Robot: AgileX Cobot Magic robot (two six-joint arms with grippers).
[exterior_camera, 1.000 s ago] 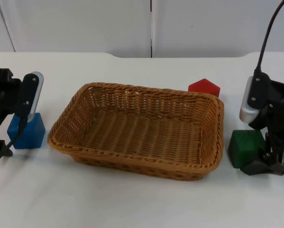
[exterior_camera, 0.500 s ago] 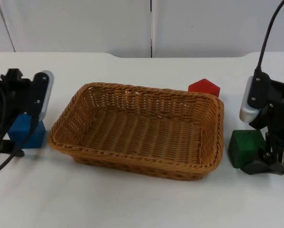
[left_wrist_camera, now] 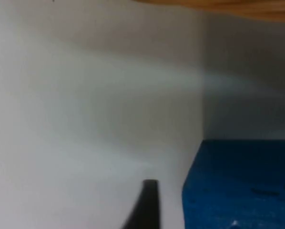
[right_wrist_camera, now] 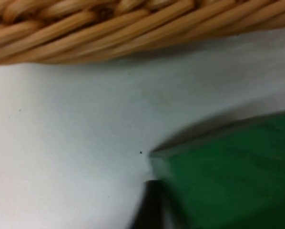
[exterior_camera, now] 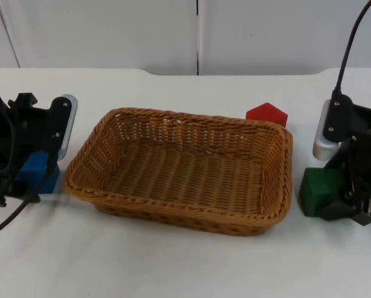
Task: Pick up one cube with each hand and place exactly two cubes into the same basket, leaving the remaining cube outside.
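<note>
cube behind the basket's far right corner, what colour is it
Red; it shows best in the top view, behind the wicker basket.

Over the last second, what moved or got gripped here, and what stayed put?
The left gripper moved toward the basket, now covering much of the blue cube. The right gripper closed partway at the green cube, which looks a little turned. The left has not taken hold yet; whether the right has cannot be told. The basket and the red cube behind it did not move; the basket holds no cube.
</note>
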